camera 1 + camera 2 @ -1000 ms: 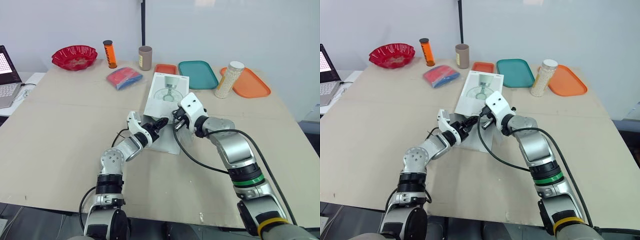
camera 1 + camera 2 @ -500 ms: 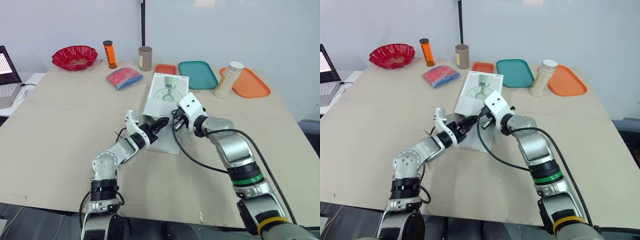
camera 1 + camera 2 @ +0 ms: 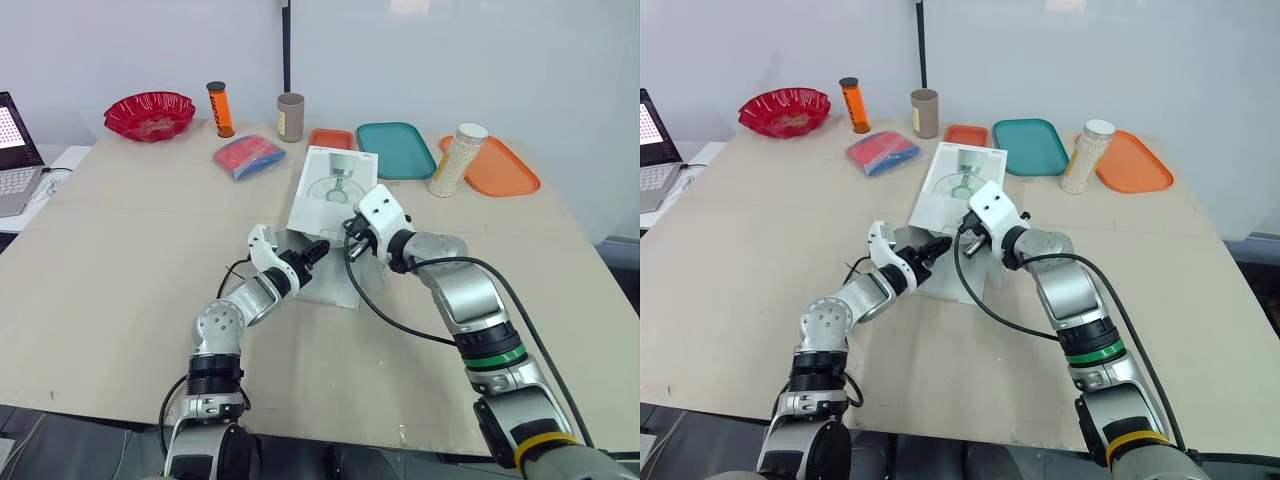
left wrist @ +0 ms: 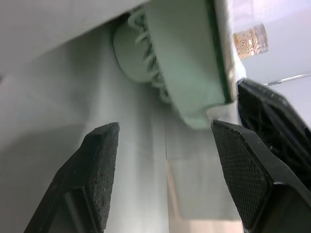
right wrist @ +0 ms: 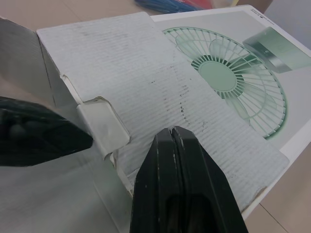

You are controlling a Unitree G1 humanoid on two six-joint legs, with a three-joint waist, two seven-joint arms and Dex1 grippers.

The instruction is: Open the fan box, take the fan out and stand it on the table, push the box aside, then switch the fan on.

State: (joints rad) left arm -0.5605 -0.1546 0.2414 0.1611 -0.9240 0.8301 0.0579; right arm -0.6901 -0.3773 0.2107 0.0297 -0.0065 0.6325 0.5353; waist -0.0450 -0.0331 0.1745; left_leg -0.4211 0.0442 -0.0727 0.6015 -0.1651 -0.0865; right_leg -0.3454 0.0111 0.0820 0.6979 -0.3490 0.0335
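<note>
The box (image 5: 233, 73) lies flat on the table (image 3: 120, 240) and its near end is open. The flap (image 5: 121, 63) is folded back onto the printed top, with the corrugated inner side up. The left gripper (image 4: 164, 127) has its fingers spread wide and points into the open mouth. Just beyond the fingertips, in line with the gap between them, the fan (image 4: 187, 63) sits inside the box, pale green, with part of its ribbed grille visible. The right gripper (image 5: 176, 132) has its fingers pressed together with nothing between them. Its tips hang just above the folded flap, close beside the left fingers.

I judge the fan to be light, of hard plastic, and a little smooth for the pads. The grille ribs are thin and could bend, so the solid rim is the better place to hold, with one finger on each side of it. The box is thin cardboard, light and easy to slide or crush. It will probably follow the fan if nothing keeps it down, so the right fingers could press on the flap.

Far beyond both grippers stand other containers. There is a jar (image 3: 457, 158) with pale grains at the edge of an orange tray (image 3: 505, 168), a teal tray (image 3: 395, 148), and a red bowl (image 3: 150, 113) whose content I cannot tell.
</note>
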